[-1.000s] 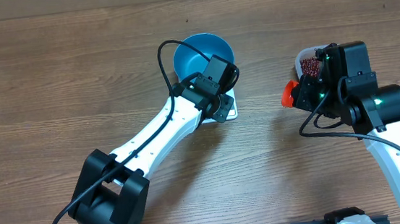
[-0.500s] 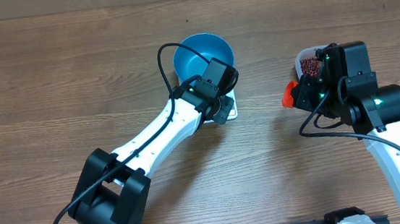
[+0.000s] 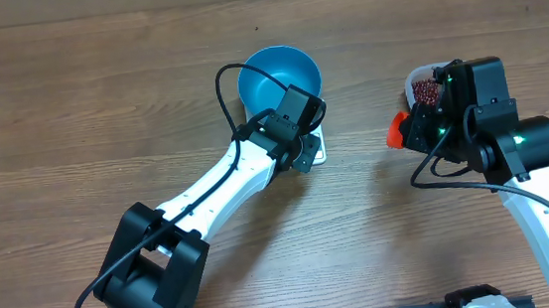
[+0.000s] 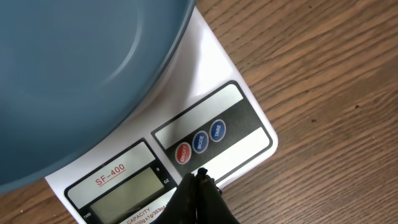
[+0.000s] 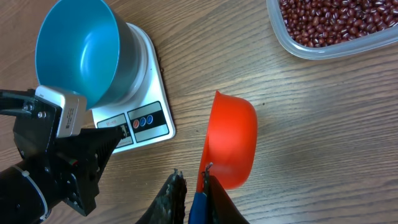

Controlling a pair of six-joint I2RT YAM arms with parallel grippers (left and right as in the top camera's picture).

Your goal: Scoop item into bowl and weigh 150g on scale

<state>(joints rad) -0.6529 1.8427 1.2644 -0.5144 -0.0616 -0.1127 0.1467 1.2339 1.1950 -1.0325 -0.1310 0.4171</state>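
The blue bowl (image 3: 279, 77) (image 4: 81, 74) (image 5: 78, 50) sits empty on the white scale (image 3: 316, 152) (image 4: 239, 115) (image 5: 151, 93). My left gripper (image 3: 306, 153) (image 4: 200, 176) is shut, and its tip hovers over the scale's panel just below the red and blue buttons (image 4: 199, 142). My right gripper (image 3: 414, 132) (image 5: 194, 186) is shut on the blue handle of an orange scoop (image 3: 396, 128) (image 5: 231, 140), which looks empty, high over the table. The item, red-brown beans (image 3: 426, 89) (image 5: 336, 18), lies in a clear tub.
The clear plastic tub (image 5: 311, 51) stands at the far right, partly hidden under my right arm in the overhead view. My left arm (image 3: 208, 195) reaches diagonally from the near edge to the scale. Bare wood separates the scale and the scoop.
My left gripper has moved down very slightly. The right arm and scoop have not moved.
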